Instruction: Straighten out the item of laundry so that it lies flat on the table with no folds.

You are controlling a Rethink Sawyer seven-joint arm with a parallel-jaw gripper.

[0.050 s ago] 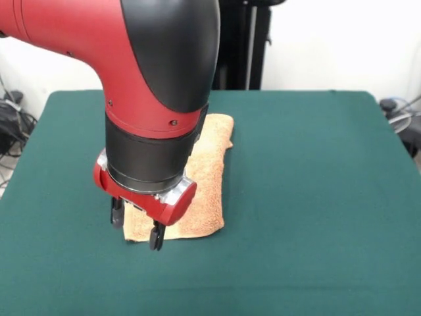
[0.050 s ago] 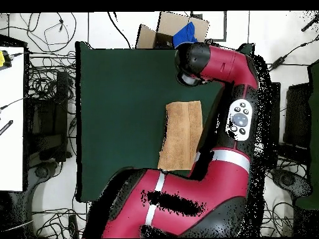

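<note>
Towel (image 1: 207, 174), orange-tan terry, lies folded into a narrow strip on the green worktop (image 1: 316, 197) in the front view, its long axis running near to far. The end effector (image 1: 137, 225) hangs over the strip's near left corner, its two black fingers (image 1: 156, 236) parted and holding nothing, one tip left of the cloth edge, one at the near hem.

From overhead, the towel (image 2: 182, 134) sits toward the worktop's (image 2: 118, 112) right side, its length running up the picture; the arm hides the end effector. A cardboard box (image 2: 163, 28) beyond the worktop holds something blue.
</note>
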